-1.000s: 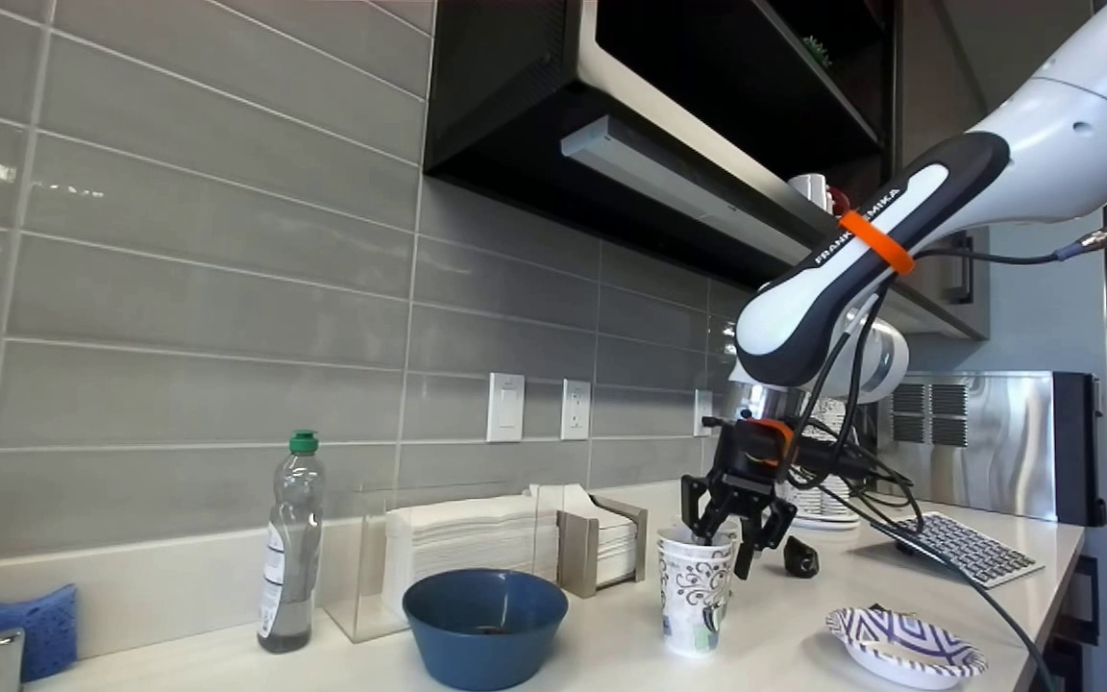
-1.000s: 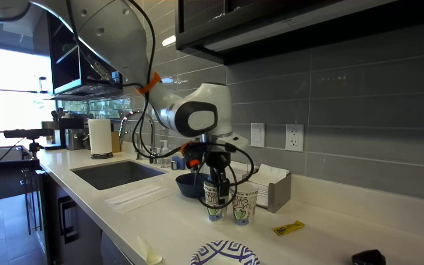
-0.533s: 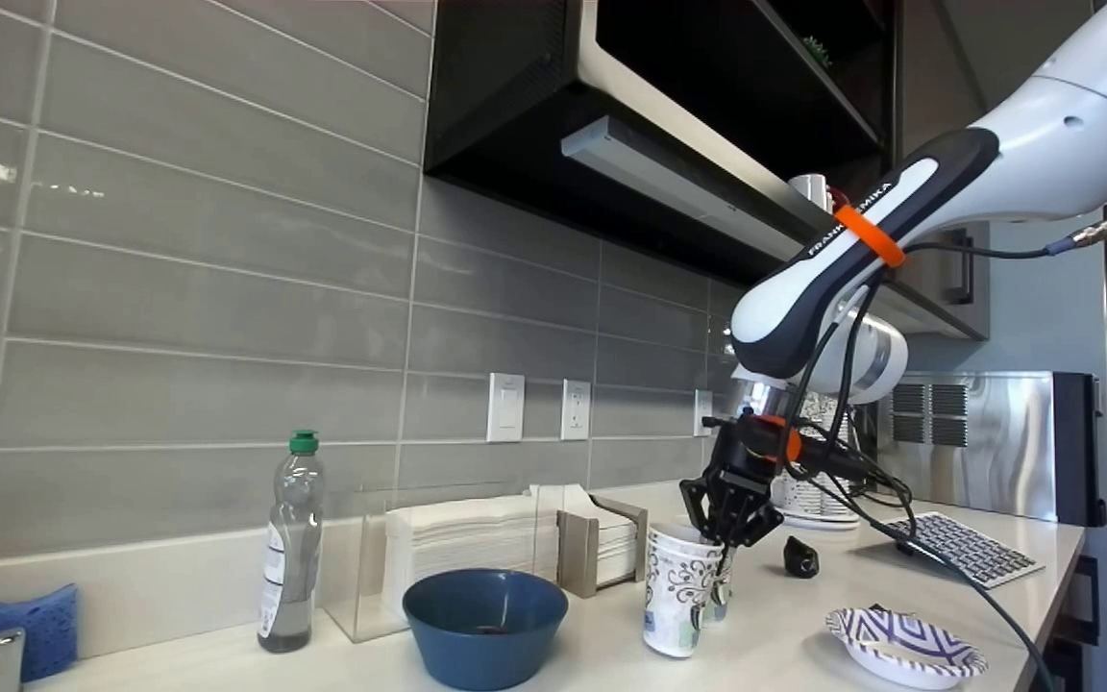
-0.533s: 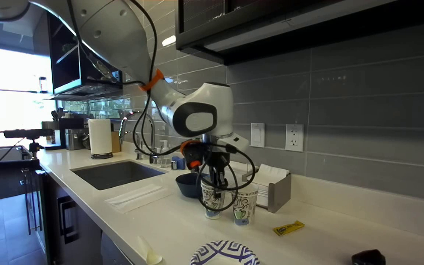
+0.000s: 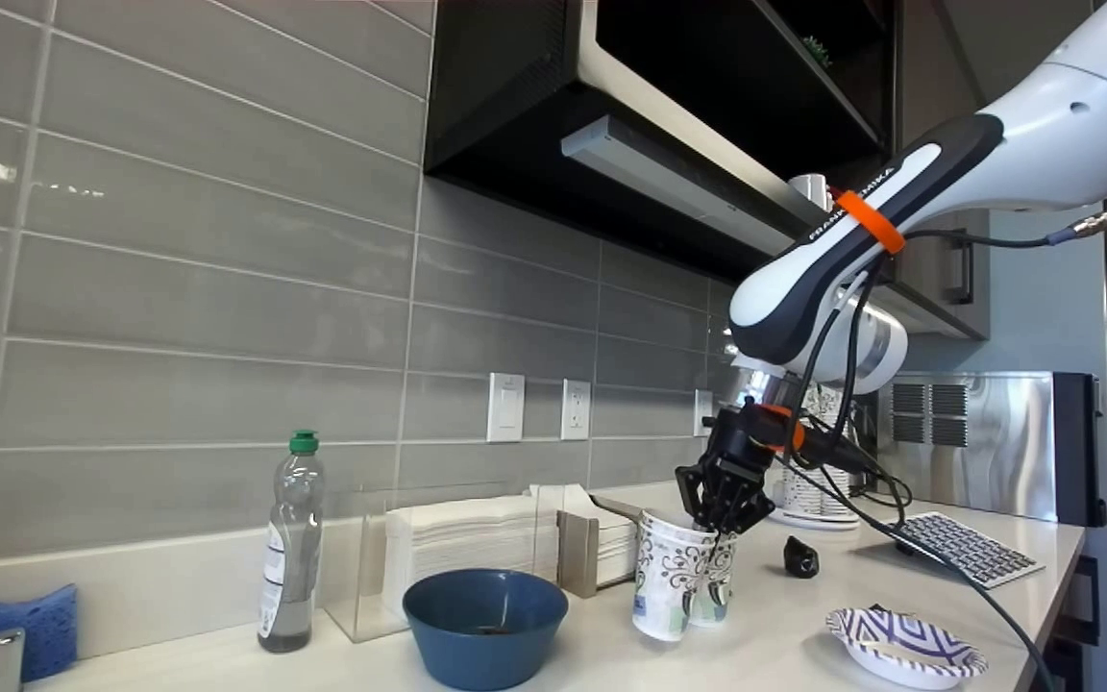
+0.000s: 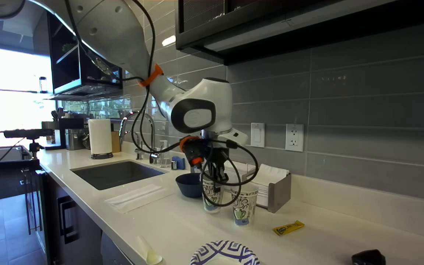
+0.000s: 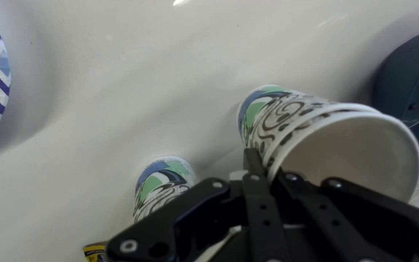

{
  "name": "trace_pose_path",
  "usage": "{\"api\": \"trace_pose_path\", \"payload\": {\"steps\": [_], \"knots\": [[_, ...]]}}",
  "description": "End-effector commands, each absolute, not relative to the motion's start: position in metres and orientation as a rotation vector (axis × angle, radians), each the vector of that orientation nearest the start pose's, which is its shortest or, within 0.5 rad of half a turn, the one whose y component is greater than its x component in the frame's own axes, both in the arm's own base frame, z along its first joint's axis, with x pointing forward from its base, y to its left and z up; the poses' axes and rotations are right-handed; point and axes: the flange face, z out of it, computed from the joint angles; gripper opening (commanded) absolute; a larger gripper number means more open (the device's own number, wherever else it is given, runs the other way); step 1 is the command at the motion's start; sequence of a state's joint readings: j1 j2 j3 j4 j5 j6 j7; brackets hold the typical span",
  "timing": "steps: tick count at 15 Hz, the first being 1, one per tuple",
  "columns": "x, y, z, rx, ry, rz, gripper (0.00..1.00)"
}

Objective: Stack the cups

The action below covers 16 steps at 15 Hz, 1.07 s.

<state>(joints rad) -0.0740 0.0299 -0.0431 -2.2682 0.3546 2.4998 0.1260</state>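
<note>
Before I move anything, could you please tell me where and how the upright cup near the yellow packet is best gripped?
I'd pinch the upright cup at its rim from above, one finger inside, one outside: it stands mouth up, tapering downward. The gripper should first release the tilted, seemingly nested cups it holds.

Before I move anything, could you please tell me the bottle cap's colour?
Green; the bottle cap shows best in an exterior view.

Around me is a kitchen; whether of a home or an office, I cannot tell.
I see a sink [image 6: 118, 176] set into a pale counter [image 6: 175, 232], a curved faucet [image 6: 122, 129] and a paper towel roll [image 6: 100, 137]; also a blue sponge [image 5: 15, 620], a green-capped bottle [image 5: 290, 562], grey wall tiles [image 5: 217, 298] and a dark cabinet [image 5: 505, 96] above.
</note>
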Motion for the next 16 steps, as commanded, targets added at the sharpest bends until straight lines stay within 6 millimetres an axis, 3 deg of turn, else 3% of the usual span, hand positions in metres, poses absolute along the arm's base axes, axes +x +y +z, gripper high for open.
{"api": "trace_pose_path", "payload": {"steps": [1, 7, 10, 13, 16], "knots": [[0.534, -0.06, 0.397, -2.801, 0.662, -0.354, 0.01], [0.518, -0.064, 0.459, -2.807, 0.637, -0.523, 0.01], [0.507, -0.079, 0.49, -2.818, 0.671, -0.635, 0.01], [0.499, -0.098, 0.506, -2.82, 0.731, -0.689, 0.01], [0.495, -0.114, 0.509, -2.815, 0.789, -0.682, 0.01]]}}
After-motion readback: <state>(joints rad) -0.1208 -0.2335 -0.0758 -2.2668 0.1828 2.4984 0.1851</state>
